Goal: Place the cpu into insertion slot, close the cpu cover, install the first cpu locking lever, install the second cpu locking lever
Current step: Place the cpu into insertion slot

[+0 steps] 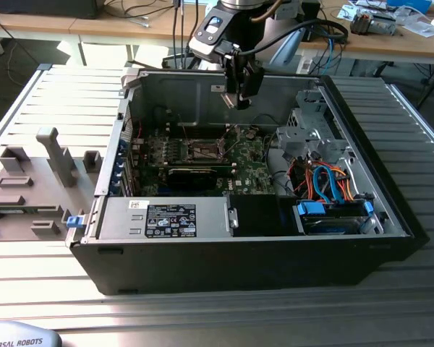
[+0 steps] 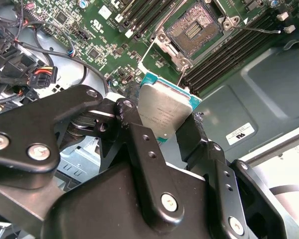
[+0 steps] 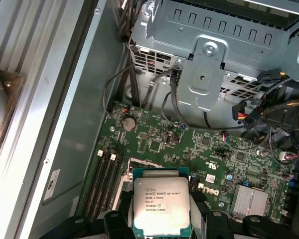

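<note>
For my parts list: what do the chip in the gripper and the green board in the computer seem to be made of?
Chip: top looks like dull silver-grey metal with a soft sheen; its teal-green rim suggests circuit-board laminate. Board: probably similar green laminate, judging by its soldered parts.

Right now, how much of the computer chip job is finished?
Only picking up the chip is finished. In hand: the gripper hangs over the motherboard, jaws shut on the cpu. Left: the insertion slot is open and empty, so seating the chip and every closing and locking step remain.
</note>
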`<action>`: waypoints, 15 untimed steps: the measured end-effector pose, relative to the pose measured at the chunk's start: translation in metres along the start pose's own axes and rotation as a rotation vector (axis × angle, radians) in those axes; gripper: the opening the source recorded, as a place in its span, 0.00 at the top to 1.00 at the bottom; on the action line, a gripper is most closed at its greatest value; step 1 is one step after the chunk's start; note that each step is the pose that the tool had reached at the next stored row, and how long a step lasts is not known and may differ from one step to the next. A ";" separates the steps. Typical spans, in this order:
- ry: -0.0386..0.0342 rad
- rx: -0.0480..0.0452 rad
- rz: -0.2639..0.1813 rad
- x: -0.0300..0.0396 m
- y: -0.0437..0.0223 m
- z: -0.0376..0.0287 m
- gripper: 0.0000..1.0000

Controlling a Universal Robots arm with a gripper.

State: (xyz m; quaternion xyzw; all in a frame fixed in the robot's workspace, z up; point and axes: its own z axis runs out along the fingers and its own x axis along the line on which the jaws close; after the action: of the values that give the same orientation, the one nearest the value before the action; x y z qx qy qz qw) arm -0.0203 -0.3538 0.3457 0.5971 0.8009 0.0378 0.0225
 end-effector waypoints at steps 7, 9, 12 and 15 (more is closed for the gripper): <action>-0.0008 0.0001 0.006 0.0000 0.0000 0.0003 0.46; -0.0010 0.0000 0.008 0.0000 0.0000 0.0003 0.46; -0.0012 0.0000 0.010 0.0000 0.0000 0.0004 0.46; -0.0014 0.0000 0.012 0.0000 0.0000 0.0005 0.46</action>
State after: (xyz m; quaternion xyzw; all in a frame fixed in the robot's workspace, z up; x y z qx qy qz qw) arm -0.0203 -0.3538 0.3452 0.6021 0.7972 0.0376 0.0229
